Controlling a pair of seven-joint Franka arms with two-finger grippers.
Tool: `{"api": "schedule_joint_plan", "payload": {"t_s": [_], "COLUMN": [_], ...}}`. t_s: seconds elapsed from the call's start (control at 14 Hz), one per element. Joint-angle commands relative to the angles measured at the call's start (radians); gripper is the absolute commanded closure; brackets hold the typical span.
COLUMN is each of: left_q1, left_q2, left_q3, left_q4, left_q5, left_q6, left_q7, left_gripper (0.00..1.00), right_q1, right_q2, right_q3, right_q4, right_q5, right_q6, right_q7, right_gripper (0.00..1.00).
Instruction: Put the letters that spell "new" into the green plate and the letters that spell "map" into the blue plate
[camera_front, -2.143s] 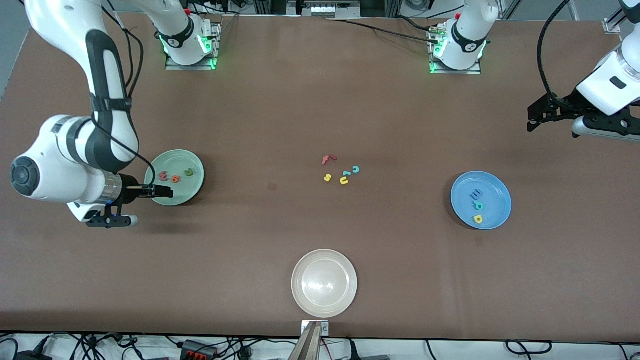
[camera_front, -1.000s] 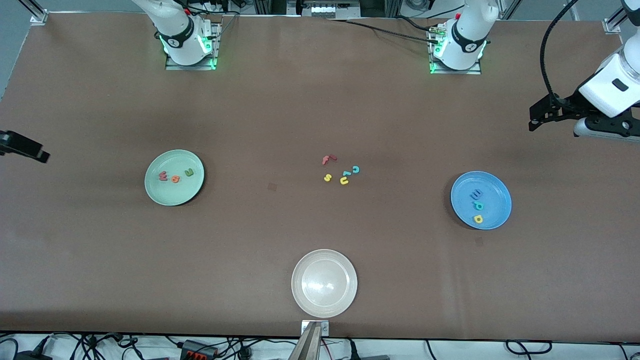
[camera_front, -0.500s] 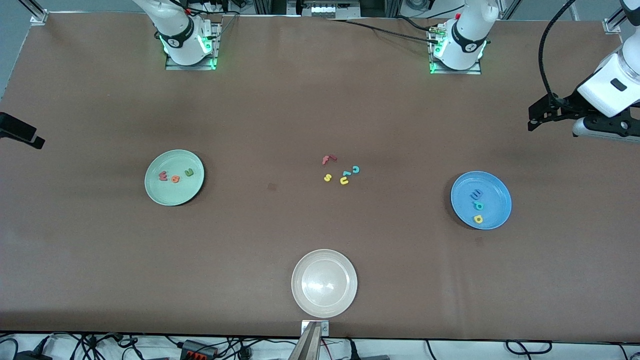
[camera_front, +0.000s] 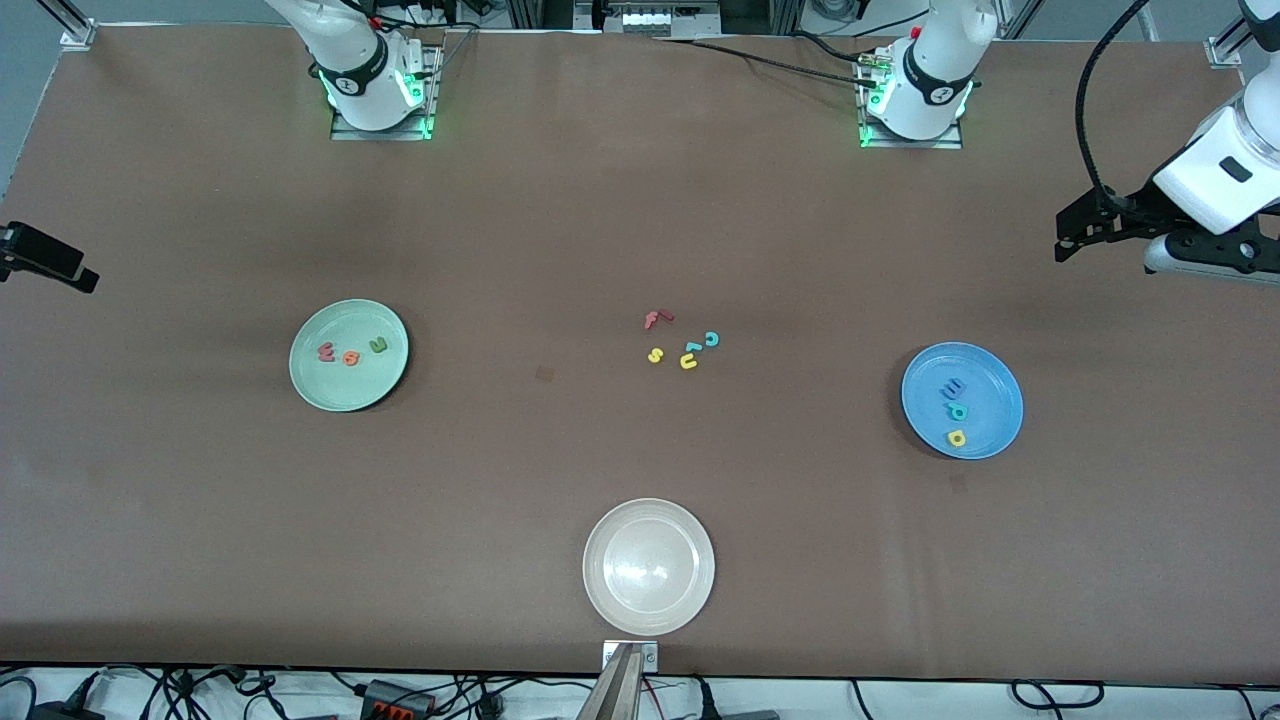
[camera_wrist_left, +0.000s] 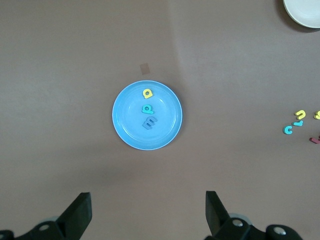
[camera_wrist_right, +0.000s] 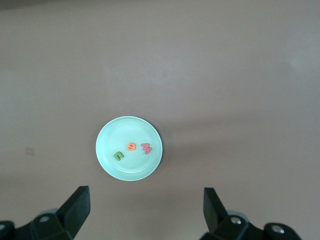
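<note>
Front view: I had both arms parked, waiting. Left gripper (camera_front: 1068, 238) hung over bare table at the left arm's end, about 1 o'clock from the blue plate (camera_front: 990, 375); fingers hard to read here. Right gripper (camera_front: 60, 268) barely poked in at the right arm's end, approx 10 o'clock from the green plate (camera_front: 330, 388). Green plate held pinkish-red w (camera_front: 326, 352), orange e (camera_front: 351, 358), olive n (camera_front: 378, 345) in a row, apart from each other. Blue plate held blue m (camera_front: 953, 387), teal p (camera_front: 958, 410), yellow a (camera_front: 957, 437), the a nearest the front cam. Mid-table leftovers: red f (camera_front: 656, 319), yellow s (camera_front: 655, 355), yellow u (camera_front: 688, 362), teal c (camera_front: 711, 339), plus one small teal piece (camera_front: 692, 348) touching the u. Cream plate (camera_front: 690, 600) sat nearest the cam, nothing in it.

Left wrist view: left gripper (camera_wrist_left: 147, 215) spread wide, nothing between the fingers (camera_wrist_left: 79, 212); blue plate (camera_wrist_left: 125, 130) w/ a (camera_wrist_left: 147, 93), p (camera_wrist_left: 147, 108), m (camera_wrist_left: 149, 122) seen under it.

Right wrist view: right gripper (camera_wrist_right: 145, 210) also spread wide, holding nothing; fingers (camera_wrist_right: 77, 206) framed the green plate (camera_wrist_right: 107, 155) w/ n (camera_wrist_right: 119, 156), e (camera_wrist_right: 131, 146), w (camera_wrist_right: 146, 148).
</note>
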Motion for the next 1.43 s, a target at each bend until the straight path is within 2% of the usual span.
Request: {"api": "schedule_joint_plan", "payload": {"t_s": [0.0,0.29,0.43,1.36], "left_q1": [-0.001,-0.001,-0.006,-0.008], "left_q2": [0.001,0.001,0.001,0.001], "left_q3": [-0.001,-0.001,-0.001,-0.001], "left_q4": [0.019,0.019,0.019,0.019], "left_q5": [0.003,0.003,0.003,0.003], "left_q6": [-0.02,-0.02,-0.019,-0.02], "left_q7": [0.02,0.02,0.017,0.019], "left_gripper": [0.0,0.0,0.0,0.0], "right_q1": [0.017,0.017,0.017,0.011], "right_q2": [-0.067,-0.161,-0.181,-0.184], "right_q3": [-0.015,-0.012,-0.013,-0.015], "right_q4": [-0.08,-0.223,-0.255,-0.255], "right_q5": [-0.026,-0.026,-0.026,-0.026], "right_q6": [0.006,0.064,0.073,0.064], "right_q7": [-0.028,-0.043,-0.066,-0.065], "right_gripper": [0.0,0.0,0.0,0.0]}}
